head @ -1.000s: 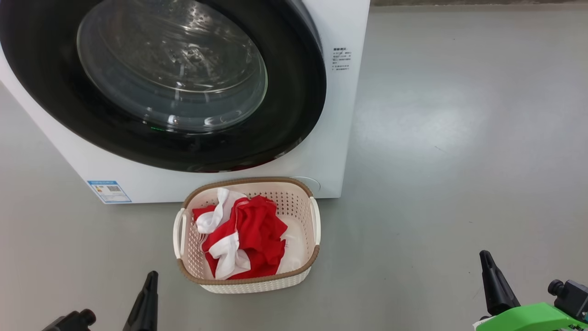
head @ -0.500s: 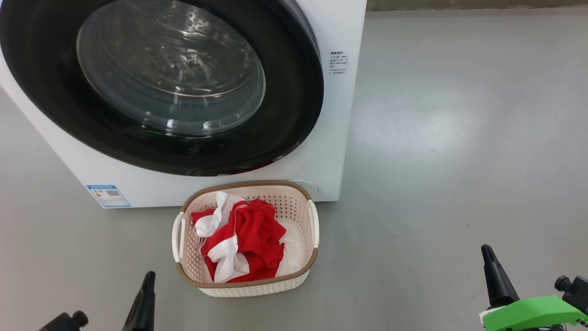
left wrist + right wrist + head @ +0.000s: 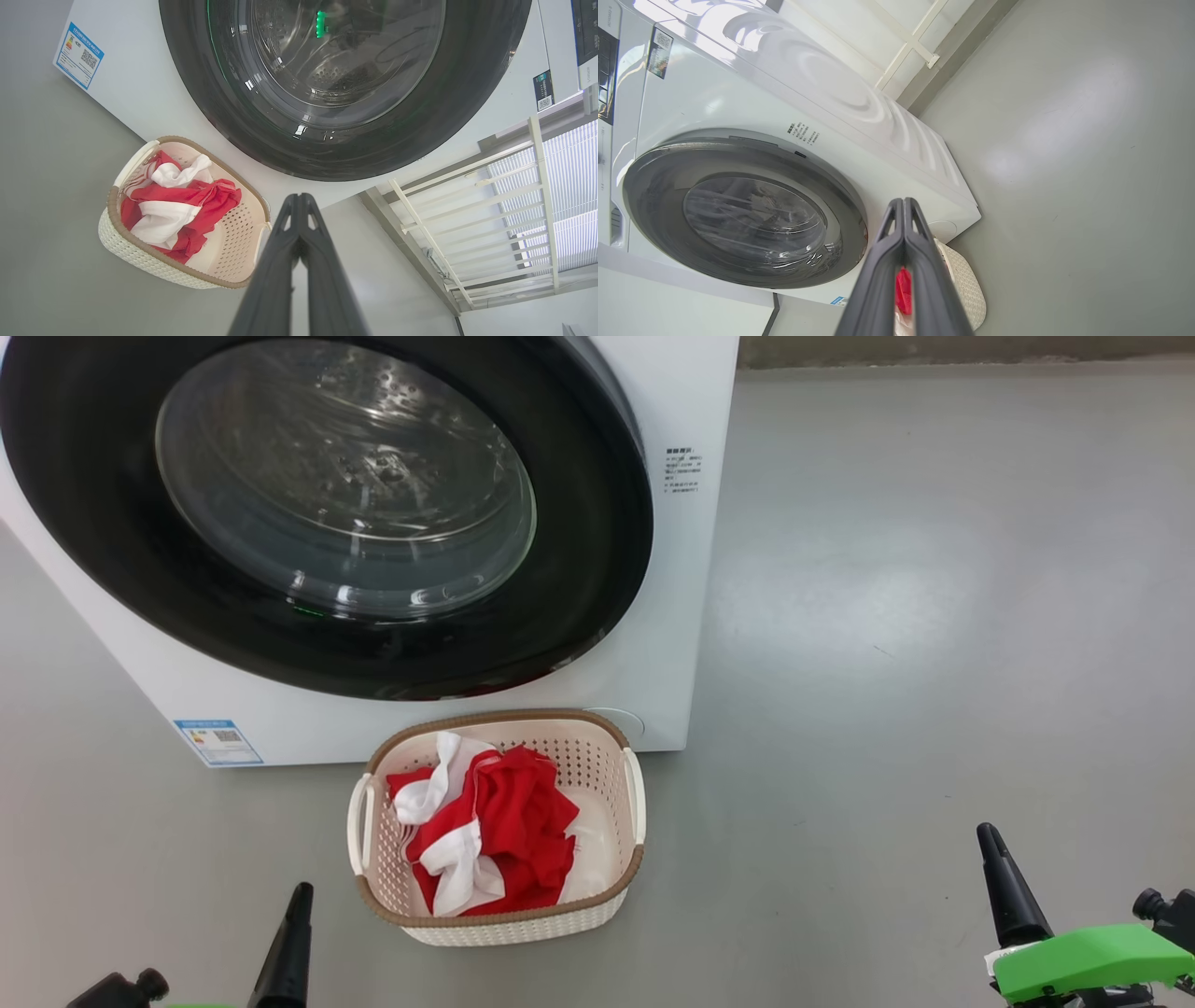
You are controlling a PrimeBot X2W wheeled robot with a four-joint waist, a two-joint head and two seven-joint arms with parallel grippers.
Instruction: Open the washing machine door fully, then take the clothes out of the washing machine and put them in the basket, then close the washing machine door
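Observation:
The white washing machine (image 3: 658,616) fills the upper left of the head view, its black-rimmed glass door (image 3: 345,476) lying flush against the front. On the floor just in front stands the cream basket (image 3: 498,922) with red and white clothes (image 3: 485,831) heaped inside. My left gripper (image 3: 301,896) is low at the left, shut and holding nothing, a short way left of the basket. Far off at the lower right, my right gripper (image 3: 990,840) is shut and holds nothing. The left wrist view has door (image 3: 345,84), basket (image 3: 154,266) and clothes (image 3: 177,210); the right wrist view has door (image 3: 747,210) and basket (image 3: 966,284).
Bare grey floor (image 3: 934,616) stretches to the right of the machine and around the basket. A blue label sticker (image 3: 217,740) sits on the machine's lower left front. White railings and a wall (image 3: 514,210) stand beyond the machine in the left wrist view.
The whole head view has shifted slightly, so the camera moved: machine and basket sit a little lower and further left. Both grippers stay shut and low.

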